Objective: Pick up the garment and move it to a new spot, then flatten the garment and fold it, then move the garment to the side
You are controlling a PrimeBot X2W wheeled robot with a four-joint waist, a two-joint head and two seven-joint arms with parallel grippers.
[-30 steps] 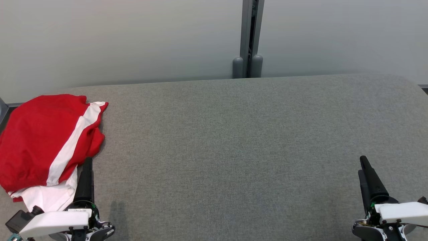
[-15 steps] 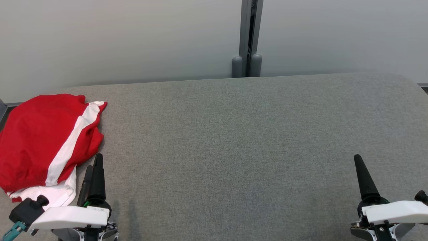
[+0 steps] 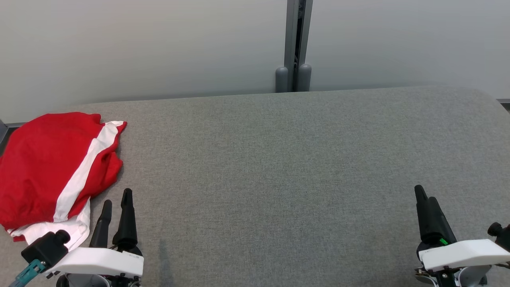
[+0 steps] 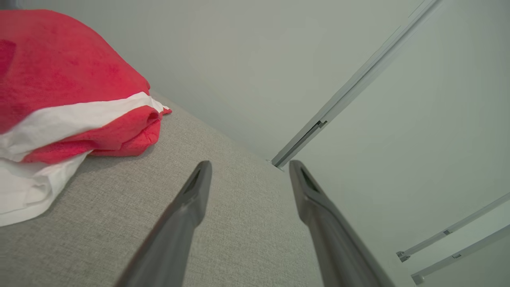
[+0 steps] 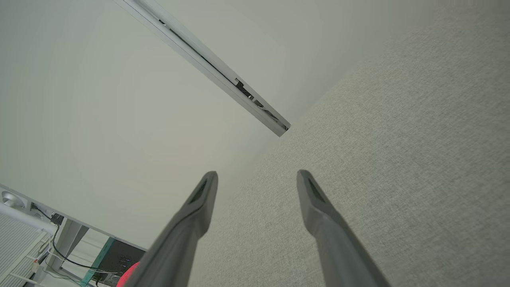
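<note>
A red garment with a white stripe (image 3: pixel 51 167) lies bunched at the far left of the grey fabric table (image 3: pixel 279 159), its white part near the front. In the left wrist view the garment (image 4: pixel 59 99) sits at the upper left, apart from the fingers. My left gripper (image 3: pixel 116 198) stands open just right of the garment's lower edge, touching nothing; its two dark fingers (image 4: pixel 191 199) are spread over bare fabric. My right gripper (image 3: pixel 424 194) is at the lower right, open and holding nothing, with its fingers (image 5: pixel 318 207) apart above the table.
A pale wall with a vertical grey post (image 3: pixel 295 44) runs behind the table's far edge. The table's rounded corner (image 3: pixel 488 97) is at the back right. Cables and a stand (image 5: pixel 59 235) show beyond the table in the right wrist view.
My left gripper has shifted right, away from the garment's edge, and has turned. The right gripper has drifted slightly left and turned.
</note>
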